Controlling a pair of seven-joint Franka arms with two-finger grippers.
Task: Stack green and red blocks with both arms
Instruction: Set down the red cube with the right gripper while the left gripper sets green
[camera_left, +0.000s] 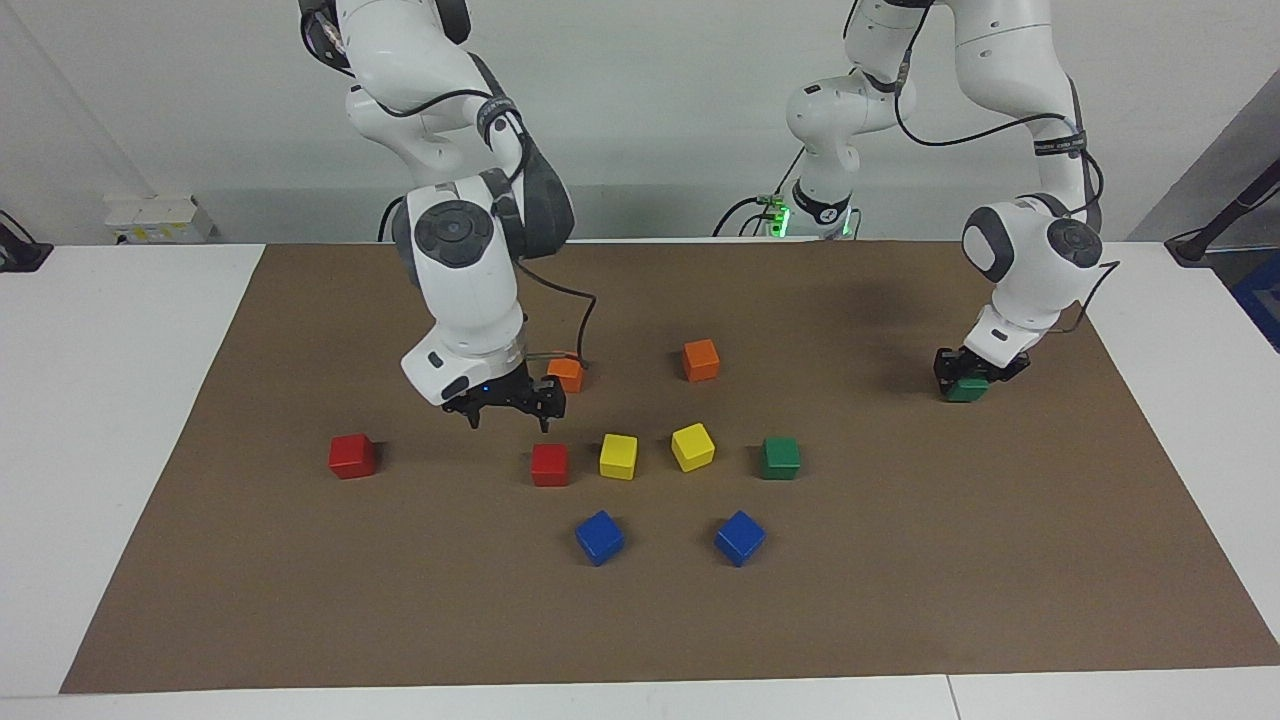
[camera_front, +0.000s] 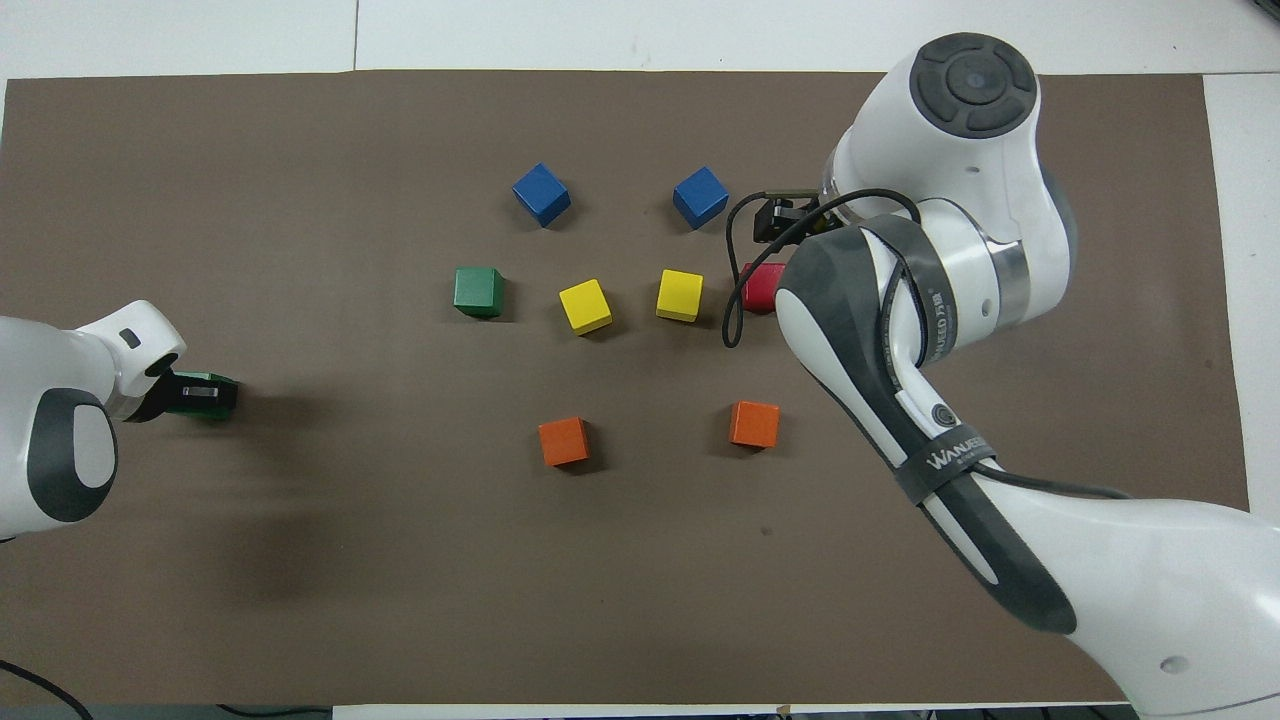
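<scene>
Now the left gripper (camera_left: 967, 372) is low at the left arm's end of the brown mat (camera_left: 300, 560), and its black fingers are closed around a small dark green matte cube (camera_left: 967, 390), which seems to be at the mat or just above it; I cannot tell which. The right gripper (camera_left: 510, 400) hangs in the air with its fingers spread wide and nothing between them, well above the mat near a bright red matte cube (camera_left: 549, 464). Beside this red cube, in one row, lie two yellow cubes (camera_left: 618, 455) and then the second dark green cube (camera_left: 780, 457). The second red cube (camera_left: 352, 455) lies alone toward the right arm's end of the table. Two orange cubes (camera_left: 700, 360) are nearer to the robots than the row, and two blue cubes (camera_left: 599, 537) are farther from them.
</scene>
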